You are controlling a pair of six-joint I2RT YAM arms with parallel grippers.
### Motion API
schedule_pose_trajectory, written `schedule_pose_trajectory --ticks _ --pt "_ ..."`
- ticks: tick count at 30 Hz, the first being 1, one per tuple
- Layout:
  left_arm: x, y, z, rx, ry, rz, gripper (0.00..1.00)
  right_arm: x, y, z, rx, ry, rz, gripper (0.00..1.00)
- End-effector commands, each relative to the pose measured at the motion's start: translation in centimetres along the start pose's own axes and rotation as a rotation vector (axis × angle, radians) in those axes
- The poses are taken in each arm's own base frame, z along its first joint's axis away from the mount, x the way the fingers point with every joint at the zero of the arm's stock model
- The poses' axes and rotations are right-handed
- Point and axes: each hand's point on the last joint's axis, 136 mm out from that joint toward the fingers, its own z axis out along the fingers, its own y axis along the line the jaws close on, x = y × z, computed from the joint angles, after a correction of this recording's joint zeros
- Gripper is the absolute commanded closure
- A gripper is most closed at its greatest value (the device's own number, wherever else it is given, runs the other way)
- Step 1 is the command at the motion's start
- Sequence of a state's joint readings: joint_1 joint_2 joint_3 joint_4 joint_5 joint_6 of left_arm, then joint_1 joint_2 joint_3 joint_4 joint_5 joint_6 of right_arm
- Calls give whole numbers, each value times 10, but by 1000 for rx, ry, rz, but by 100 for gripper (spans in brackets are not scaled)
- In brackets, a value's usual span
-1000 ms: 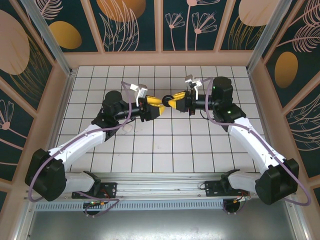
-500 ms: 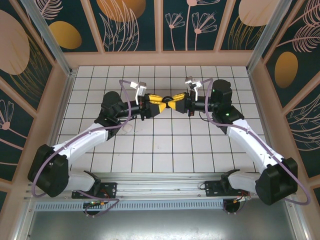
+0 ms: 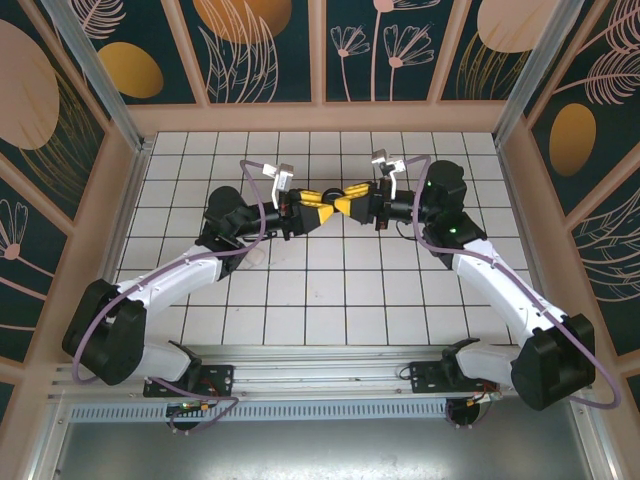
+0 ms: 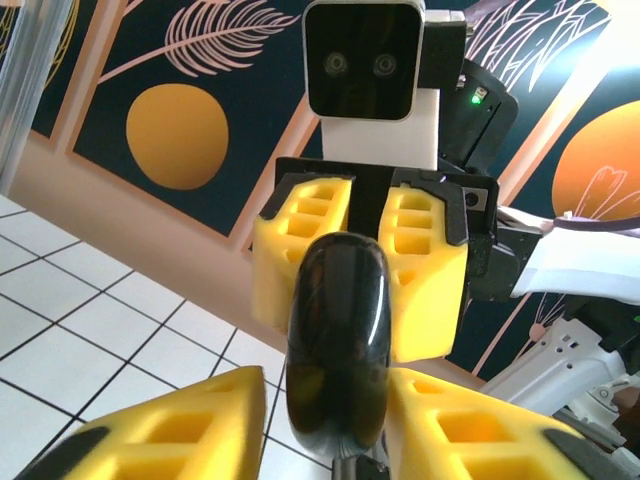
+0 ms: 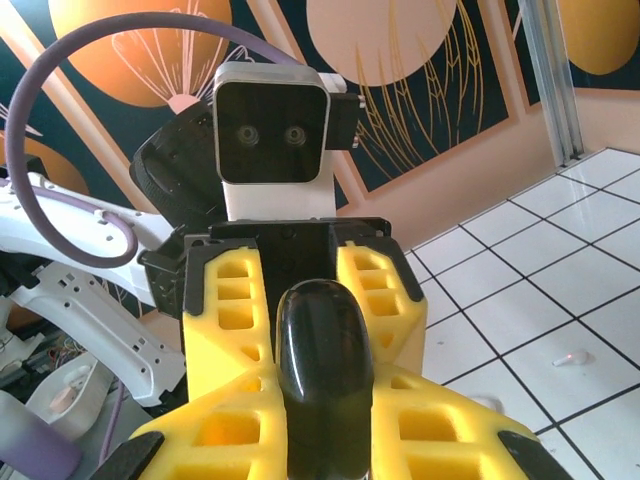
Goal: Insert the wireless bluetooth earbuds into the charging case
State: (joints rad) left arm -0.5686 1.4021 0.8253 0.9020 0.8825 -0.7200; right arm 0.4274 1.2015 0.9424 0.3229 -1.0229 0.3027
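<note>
A glossy black charging case (image 4: 338,340) hangs in mid-air above the tiles, between both grippers. My right gripper (image 5: 325,400) is shut on it, yellow pads pressed to both sides of the case (image 5: 322,370). My left gripper (image 4: 332,405) faces it from the other side. Its jaws straddle the same case, the right pad at the shell and a thin gap beside the left pad (image 4: 190,420). In the top view the left gripper (image 3: 318,206) and right gripper (image 3: 345,206) meet tip to tip. A tiny white piece, perhaps an earbud (image 5: 572,357), lies on a tile.
The white tiled floor (image 3: 330,290) is walled by wooden panels and aluminium posts (image 3: 90,70). A small pale object (image 3: 258,258) lies on the tiles under the left forearm. Both arms are raised off the tiles at mid-table.
My left gripper has stayed close to the right gripper and its jaws have narrowed round the black case. The right gripper has kept its grip and barely shifted.
</note>
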Motion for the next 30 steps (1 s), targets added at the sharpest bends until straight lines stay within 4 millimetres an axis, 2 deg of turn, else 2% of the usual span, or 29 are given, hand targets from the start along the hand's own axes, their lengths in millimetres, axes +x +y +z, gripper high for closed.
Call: schedule_pose_trajectory --ticks 1,6,10,13,15,19,24,30 --pt "-12 -14 1 48 -30 51 69 -6 12 5 -59 -10 -37 91" --pt "-14 -14 2 46 -29 46 68 -5 13 6 -61 -8 -34 91" --pt "-14 -15 1 46 -33 49 78 -6 13 7 -59 -8 -32 91" --pt "-12 -14 0 34 -29 49 85 -8 11 7 -34 -16 -25 82" --pt "-9 -2 -1 -36 -22 45 87 -9 8 5 -3 -26 -22 71" --pt "-3 7 -4 -94 4 68 90 -9 3 2 42 -55 -22 58" --pt "3 8 -3 -89 36 70 89 -4 -19 3 128 -47 21 51" --pt "3 6 -6 -104 33 105 91 -2 -51 -1 247 -50 87 49"
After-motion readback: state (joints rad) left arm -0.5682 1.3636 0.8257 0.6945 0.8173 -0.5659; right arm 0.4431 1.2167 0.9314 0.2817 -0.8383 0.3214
